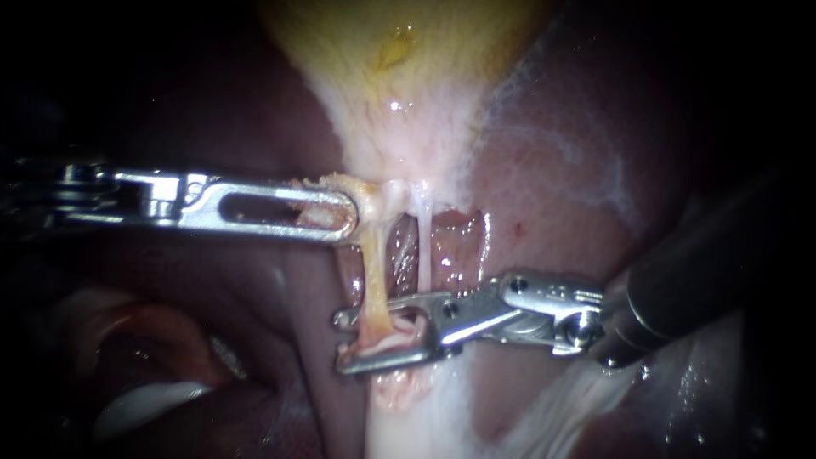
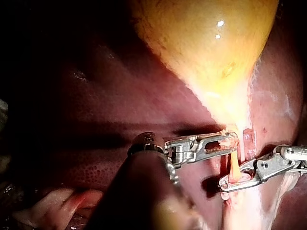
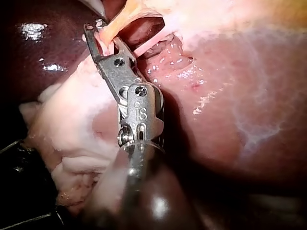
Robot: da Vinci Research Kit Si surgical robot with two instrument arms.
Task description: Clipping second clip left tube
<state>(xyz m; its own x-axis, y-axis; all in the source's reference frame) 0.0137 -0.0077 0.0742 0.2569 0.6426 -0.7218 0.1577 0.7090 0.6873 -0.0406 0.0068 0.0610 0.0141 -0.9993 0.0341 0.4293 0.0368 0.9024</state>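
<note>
Below gallbladder [image 1: 399, 76]: right instrument [image 1: 344, 342] hand wide around left tube [image 1: 374, 263].
Left instrument [image 1: 344, 212] hand clamps gallbladder neck, liver [image 1: 552, 221] behind both.

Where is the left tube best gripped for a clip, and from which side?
Probably on its bare, taut span below the left instrument, from the endoscope view's right, jaws across it: the left tube stands nearly upright, apart from the thinner tube, and the right instrument straddles it.
</note>
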